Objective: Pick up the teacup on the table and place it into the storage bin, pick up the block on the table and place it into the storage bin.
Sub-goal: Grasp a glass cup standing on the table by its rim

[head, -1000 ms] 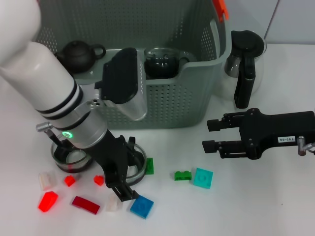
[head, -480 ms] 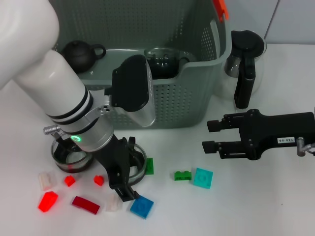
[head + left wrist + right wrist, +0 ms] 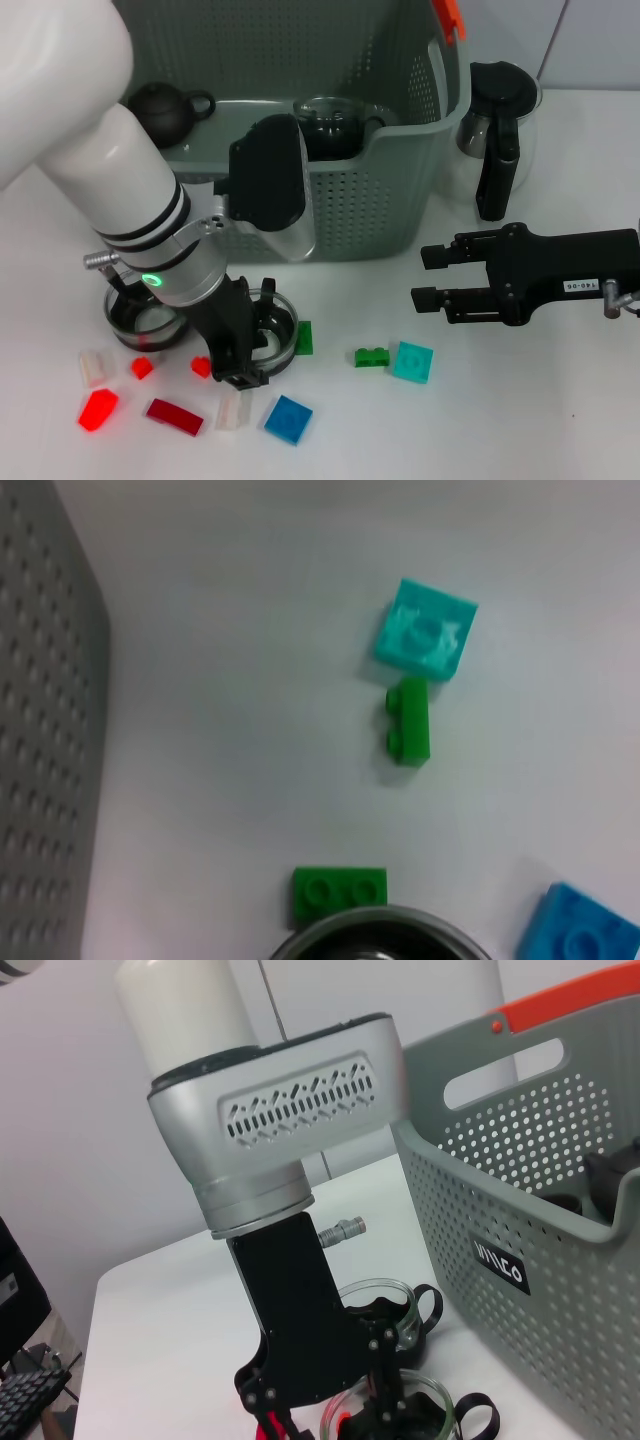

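Two glass teacups sit on the desk in front of the storage bin. Left end effector is down at one, fingers' state unclear. Right end effector idles apart, fingers spread.

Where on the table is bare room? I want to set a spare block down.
Bare table lies below the right claw, right of the teal block. Crowded: around the left claw, among the glass cups and red blocks.

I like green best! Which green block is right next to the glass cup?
The flat green block touching the glass cup. The other green block lies apart, beside the turquoise block.
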